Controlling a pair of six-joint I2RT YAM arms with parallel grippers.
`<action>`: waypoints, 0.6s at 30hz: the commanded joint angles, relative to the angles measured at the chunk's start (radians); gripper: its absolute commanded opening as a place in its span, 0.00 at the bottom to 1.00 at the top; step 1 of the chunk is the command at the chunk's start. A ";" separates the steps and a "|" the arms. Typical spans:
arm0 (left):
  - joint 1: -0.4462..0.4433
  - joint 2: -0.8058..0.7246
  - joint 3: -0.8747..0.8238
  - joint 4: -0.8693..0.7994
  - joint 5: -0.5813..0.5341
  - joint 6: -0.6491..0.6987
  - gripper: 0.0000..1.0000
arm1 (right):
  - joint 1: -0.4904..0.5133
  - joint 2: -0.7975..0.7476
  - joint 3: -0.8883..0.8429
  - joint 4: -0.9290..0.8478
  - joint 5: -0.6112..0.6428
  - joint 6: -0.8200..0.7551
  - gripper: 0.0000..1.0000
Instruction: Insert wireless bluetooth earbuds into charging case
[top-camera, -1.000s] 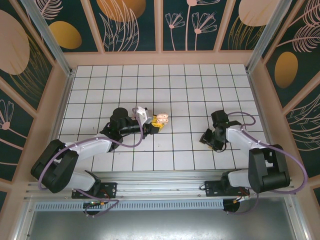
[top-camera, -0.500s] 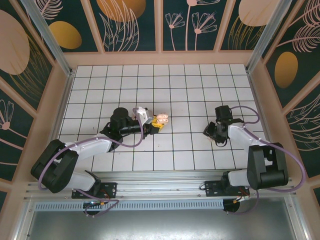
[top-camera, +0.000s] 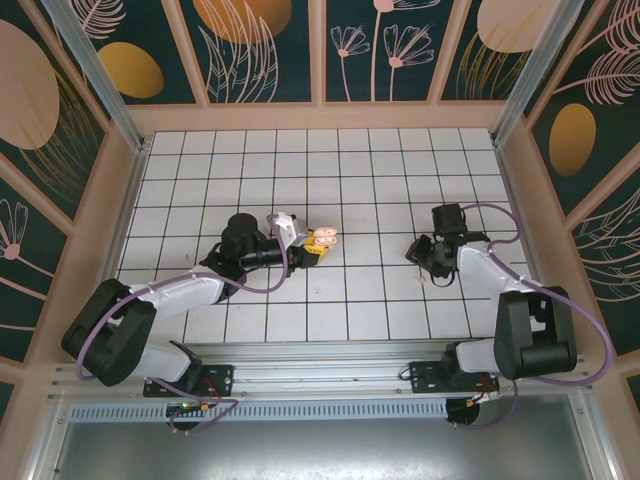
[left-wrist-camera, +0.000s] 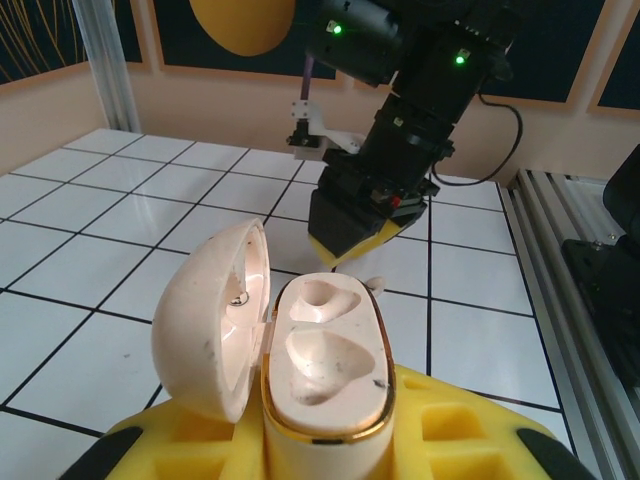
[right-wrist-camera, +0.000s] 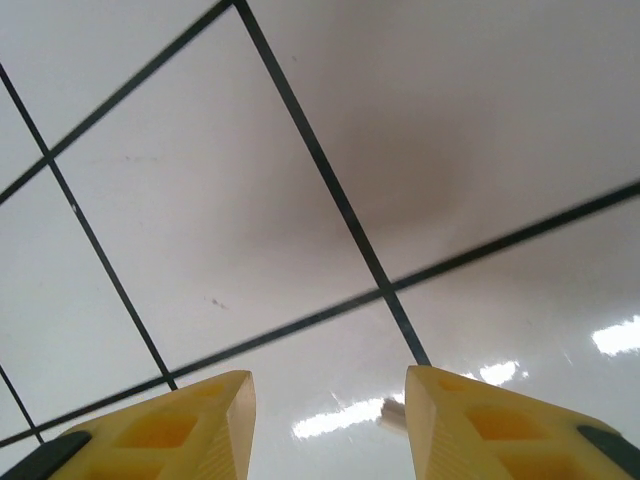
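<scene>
The charging case (left-wrist-camera: 325, 370) is pale pink with a gold rim. It stands upright between the yellow fingers of my left gripper (left-wrist-camera: 330, 440), which is shut on it. Its lid (left-wrist-camera: 205, 320) hangs open to the left and both sockets are empty. From above, the case (top-camera: 323, 238) sits near the floor's centre at my left gripper (top-camera: 312, 248). My right gripper (right-wrist-camera: 330, 400) hovers low over the tiles, open, with nothing between its fingers. A small pale earbud (right-wrist-camera: 392, 412) lies by its right fingertip. The same earbud (left-wrist-camera: 375, 286) shows on a tile under that gripper (left-wrist-camera: 350, 250).
White tiled floor (top-camera: 380, 180) with black grid lines, walled by a beige frame and patterned panels. A metal rail (top-camera: 320, 365) runs along the near edge by the arm bases. My right gripper (top-camera: 425, 260) stands about three tiles right of the case.
My right arm has swung away from the near edge, carrying its gripper farther from the bases and a little right. The left arm and the case have stayed put.
</scene>
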 joint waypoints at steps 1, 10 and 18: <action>-0.003 -0.002 0.032 -0.002 0.004 0.015 0.24 | 0.049 -0.093 -0.038 -0.101 -0.005 0.048 0.44; -0.003 0.001 0.042 -0.005 0.013 0.011 0.24 | 0.066 -0.126 -0.146 -0.032 -0.106 0.092 0.43; -0.002 -0.014 0.045 -0.033 0.002 0.028 0.24 | 0.034 -0.039 -0.128 -0.029 -0.059 0.045 0.43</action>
